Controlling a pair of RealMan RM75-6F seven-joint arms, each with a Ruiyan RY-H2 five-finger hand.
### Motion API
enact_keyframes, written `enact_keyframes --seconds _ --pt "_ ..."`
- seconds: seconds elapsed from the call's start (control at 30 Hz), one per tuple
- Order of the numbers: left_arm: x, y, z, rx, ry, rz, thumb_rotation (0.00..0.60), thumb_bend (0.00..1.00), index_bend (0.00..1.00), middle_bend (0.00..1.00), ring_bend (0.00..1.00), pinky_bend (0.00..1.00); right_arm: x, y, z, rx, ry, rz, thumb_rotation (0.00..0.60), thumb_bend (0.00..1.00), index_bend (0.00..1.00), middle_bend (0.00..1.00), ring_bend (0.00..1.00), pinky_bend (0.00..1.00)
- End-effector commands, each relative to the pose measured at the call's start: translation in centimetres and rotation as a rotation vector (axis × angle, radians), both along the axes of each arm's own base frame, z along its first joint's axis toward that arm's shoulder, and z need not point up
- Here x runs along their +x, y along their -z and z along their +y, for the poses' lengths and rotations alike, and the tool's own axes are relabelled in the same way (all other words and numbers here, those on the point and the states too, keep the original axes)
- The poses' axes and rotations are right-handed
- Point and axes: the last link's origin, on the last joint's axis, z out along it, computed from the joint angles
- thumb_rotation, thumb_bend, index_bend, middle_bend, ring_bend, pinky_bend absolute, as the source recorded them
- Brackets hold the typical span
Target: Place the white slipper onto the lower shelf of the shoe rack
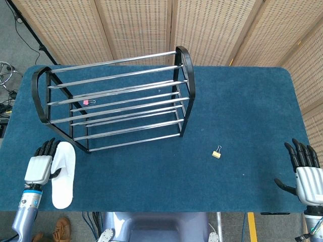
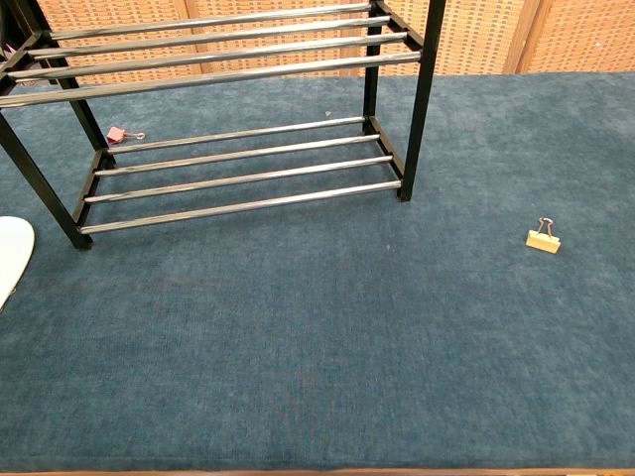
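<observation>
Lying flat on the blue cloth of the table [image 1: 242, 116], near its front left corner: one white slipper [image 1: 64, 175], long axis running front to back, toe end pointing toward the shoe rack [image 1: 113, 101]. In the chest view only a sliver of its white sole shows at the left edge.

Left hand [image 1: 40, 165]: just beside the slipper on its outer side, dark fingers [image 1: 46, 147] extended toward the rack, thumb reaching across onto the slipper's edge. Whether it actually grips the slipper cannot be told from the head view; the chest view does not show this hand.

Right hand [image 1: 307, 176]: at the front right corner of the table, fingers spread and pointing away from the robot, thumb out to the side, holding nothing.

Shoe rack: black end frames, chrome rails, two tiers, standing on the left rear part of the table, set slightly askew. Lower shelf [image 2: 238, 164] of four rails sits close above the cloth, with no footwear on it. The slipper lies outside the rack, in front of its left end.

Pink binder clip [image 2: 117, 134]: on the cloth behind the lower shelf's left end.

Tan binder clip [image 2: 542, 238]: on the cloth right of the rack, well apart from both hands.
</observation>
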Motion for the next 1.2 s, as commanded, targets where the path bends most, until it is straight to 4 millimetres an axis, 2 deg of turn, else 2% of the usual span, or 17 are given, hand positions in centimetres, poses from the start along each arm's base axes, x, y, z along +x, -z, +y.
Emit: enact_keyframes --seconds 0.03,0.17,0.3,0.57,0.93,1.2 --pt "0.0 0.1 -0.1 -0.002 0.003 0.001 0.600 0.32 0.21 0.10 0.10 0.26 0.0 0.0 0.0 0.001 0.000 -0.001 0.600 0.00 0.00 0.00 0.00 0.00" --pt "0.0 0.2 -0.1 -0.010 0.012 0.008 0.600 0.33 0.33 0.21 0.19 0.36 0.0 0.0 0.0 0.004 0.000 -0.002 0.600 0.00 0.00 0.00 0.00 0.00" --pt "0.0 0.3 -0.1 -0.010 0.021 0.016 0.600 0.36 0.44 0.30 0.25 0.38 0.0 0.1 0.0 0.008 0.001 -0.003 0.600 0.00 0.00 0.00 0.00 0.00" --pt "0.2 0.3 -0.1 0.010 0.055 0.012 0.600 0.44 0.58 0.41 0.34 0.45 0.0 0.2 0.0 0.014 0.003 -0.003 0.600 0.00 0.00 0.00 0.00 0.00" --pt "0.3 0.2 -0.4 0.026 0.132 -0.026 0.600 0.50 0.65 0.47 0.40 0.50 0.0 0.2 0.0 0.020 0.008 -0.009 0.600 0.00 0.00 0.00 0.00 0.00" --pt "-0.4 -1.1 -1.0 0.003 0.204 -0.110 0.600 0.53 0.68 0.50 0.41 0.51 0.0 0.3 -0.1 0.024 0.010 -0.009 0.600 0.00 0.00 0.00 0.00 0.00"
